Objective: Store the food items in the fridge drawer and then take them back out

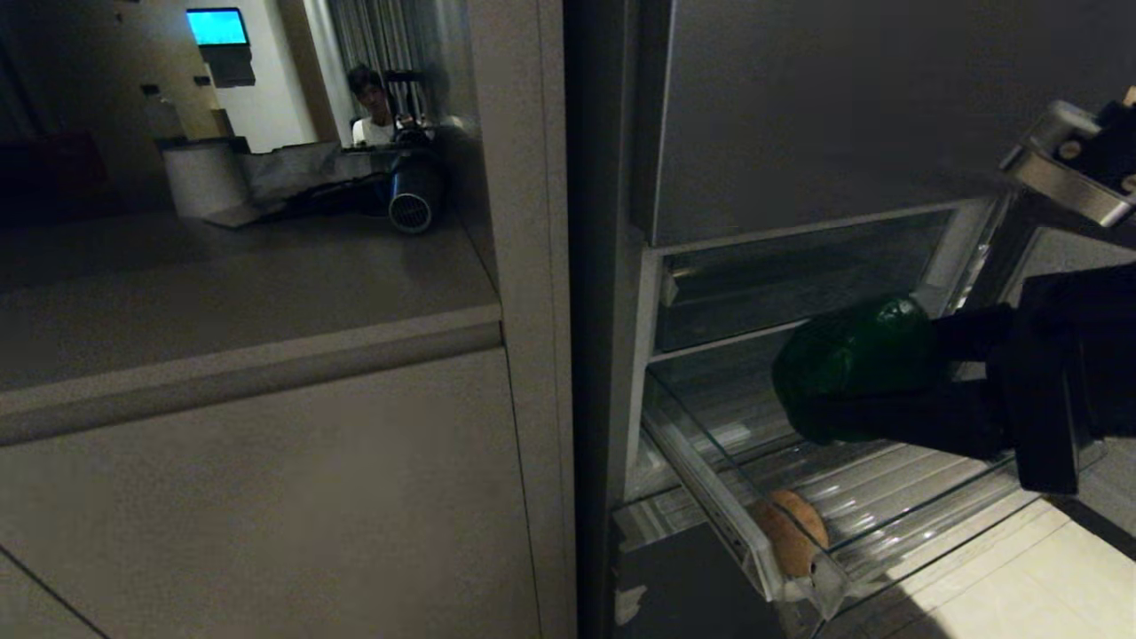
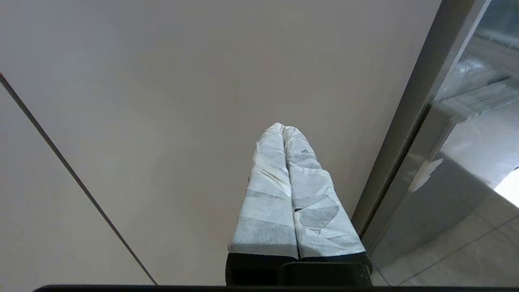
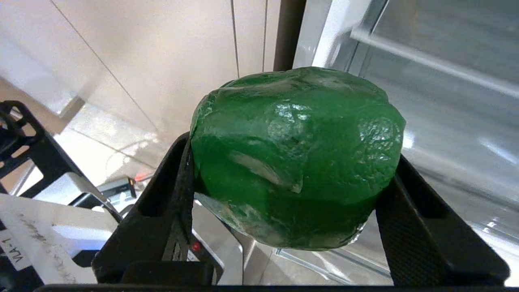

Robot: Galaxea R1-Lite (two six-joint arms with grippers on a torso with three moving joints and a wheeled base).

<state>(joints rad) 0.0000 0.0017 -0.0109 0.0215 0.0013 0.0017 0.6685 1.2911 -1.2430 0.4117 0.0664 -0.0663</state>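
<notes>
My right gripper (image 1: 874, 386) comes in from the right above the open fridge drawer (image 1: 896, 493) and is shut on a glossy green lumpy food item (image 1: 848, 368). In the right wrist view the green item (image 3: 296, 158) sits wedged between the two black fingers (image 3: 409, 227), over the drawer's clear ribbed floor. A tan-brown potato-like lump (image 1: 790, 532) lies in the drawer's front left corner, below and left of the gripper. My left gripper (image 2: 284, 129) is shut and empty, its white-wrapped fingers pressed together in front of a beige cabinet panel (image 2: 162, 121).
A beige counter (image 1: 222, 293) and cabinet front (image 1: 266, 497) fill the left. Dark grey fridge panels (image 1: 843, 115) stand above the drawer. Pale floor tiles (image 1: 1021, 586) lie beyond the drawer front. A person (image 1: 373, 106) sits far behind the counter.
</notes>
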